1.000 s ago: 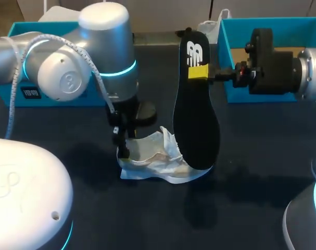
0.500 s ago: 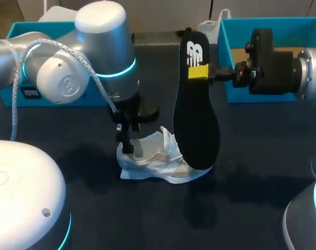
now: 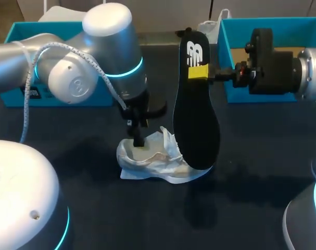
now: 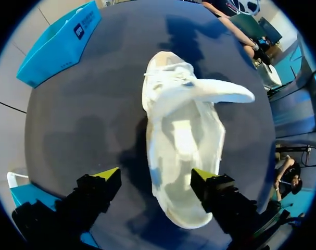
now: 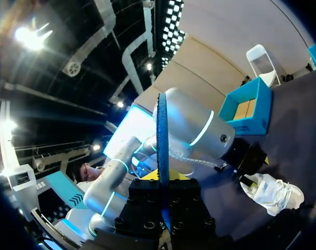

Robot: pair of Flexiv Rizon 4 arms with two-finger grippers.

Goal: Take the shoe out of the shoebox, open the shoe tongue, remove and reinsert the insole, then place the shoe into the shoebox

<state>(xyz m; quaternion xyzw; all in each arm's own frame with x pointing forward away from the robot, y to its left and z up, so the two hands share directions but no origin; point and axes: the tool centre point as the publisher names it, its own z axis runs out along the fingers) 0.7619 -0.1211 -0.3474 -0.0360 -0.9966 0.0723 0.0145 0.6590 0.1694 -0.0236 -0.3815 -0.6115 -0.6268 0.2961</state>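
1. The shoe is white and sits on its sole on the dark table, near the middle. Its long axis runs across the head view.
2. The insole covers the shoe's right end in the head view, so I can't make out that end from there.
3. The left wrist view shows the whole shoe. The lace end and the pulled-out tongue point away from my left pincer, and the rounded end is nearest it.
4. My left pincer is spread wide. One yellow tip is over the shoe's near end and the other is over bare table. I can't tell whether either touches.
5. The insole is black and stands nearly upright, printed end up. My right pincer is pinched onto it near the top.
6. The right wrist view catches the insole edge-on only, as a thin line rising from between the right pincer's fingers. The shoe is beyond it.
7. The teal shoebox is at the far right, partly hidden behind my right wrist. A second teal box is at the far left, cut off by my left arm.
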